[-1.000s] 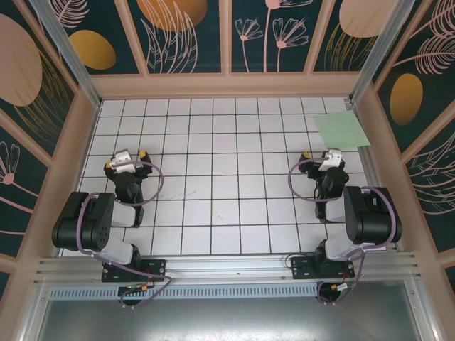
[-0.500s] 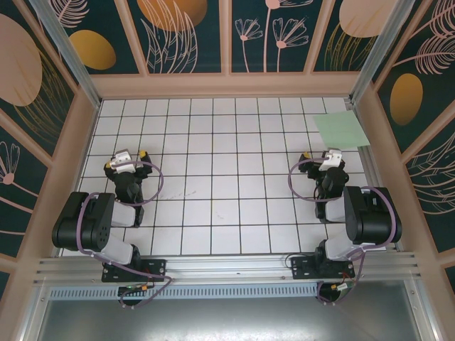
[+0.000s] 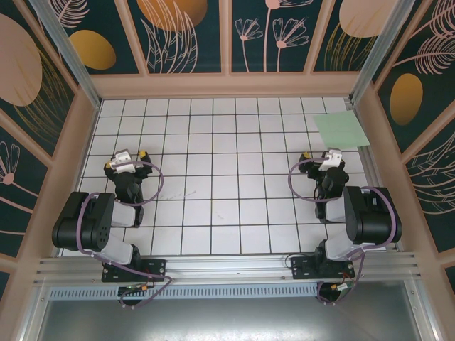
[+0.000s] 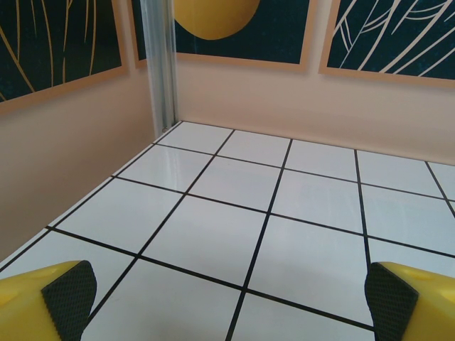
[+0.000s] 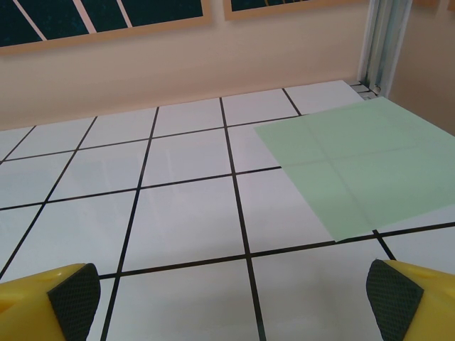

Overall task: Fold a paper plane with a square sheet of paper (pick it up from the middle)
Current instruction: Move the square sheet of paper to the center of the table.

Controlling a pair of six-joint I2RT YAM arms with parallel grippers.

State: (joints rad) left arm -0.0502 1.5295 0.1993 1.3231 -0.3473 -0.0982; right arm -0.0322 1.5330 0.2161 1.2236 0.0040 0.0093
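My left tool [image 4: 227, 293] stands wide open and empty, well to the left of my right tool [image 5: 227, 293]. The right tool is likewise spread wide and empty, low over the white grid-tiled desk [image 3: 213, 142]. The thin pale mint-green square sheet of paper [image 5: 355, 167] lies flat on the desk, beyond my right tool and to its right, apart from it.

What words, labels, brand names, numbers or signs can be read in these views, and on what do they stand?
None can be read.
The square sheet of paper is plain green and unmarked.
The wall panels carry only leaf and flower drawings.
The table has only black grid lines.
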